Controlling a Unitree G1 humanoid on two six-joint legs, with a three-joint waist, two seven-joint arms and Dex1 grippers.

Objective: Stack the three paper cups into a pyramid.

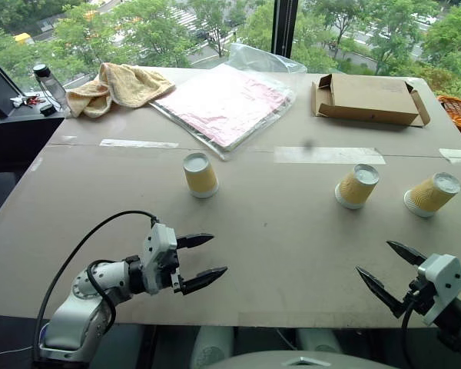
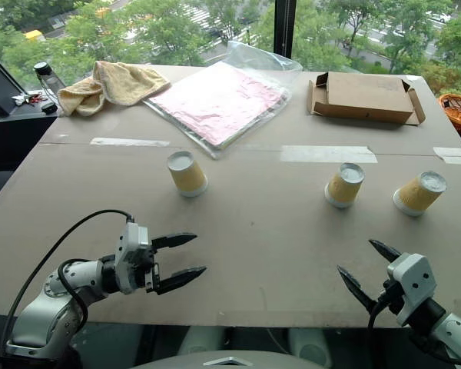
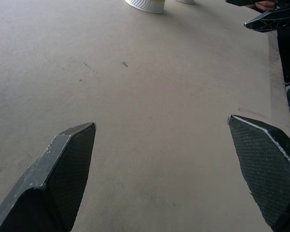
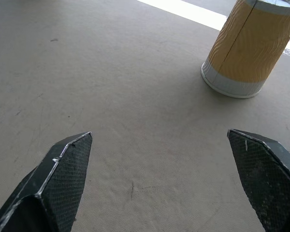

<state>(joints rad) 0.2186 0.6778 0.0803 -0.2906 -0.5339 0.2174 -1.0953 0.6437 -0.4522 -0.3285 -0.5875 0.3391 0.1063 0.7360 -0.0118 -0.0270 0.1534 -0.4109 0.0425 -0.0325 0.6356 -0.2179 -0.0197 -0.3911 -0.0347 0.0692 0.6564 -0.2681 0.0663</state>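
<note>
Black-fingered, the left gripper (image 1: 201,260) and right gripper (image 1: 384,270) hover spread wide and empty over the near table (image 1: 276,231), while three unmarked yellow paper cups (image 1: 200,174) (image 1: 357,186) (image 1: 432,194) stand upside-down, apart, farther back.

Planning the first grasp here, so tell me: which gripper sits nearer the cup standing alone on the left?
Left. The left gripper hangs just short of that lone cup, jaws open. The right gripper is far across the table, below the other two cups.
</note>
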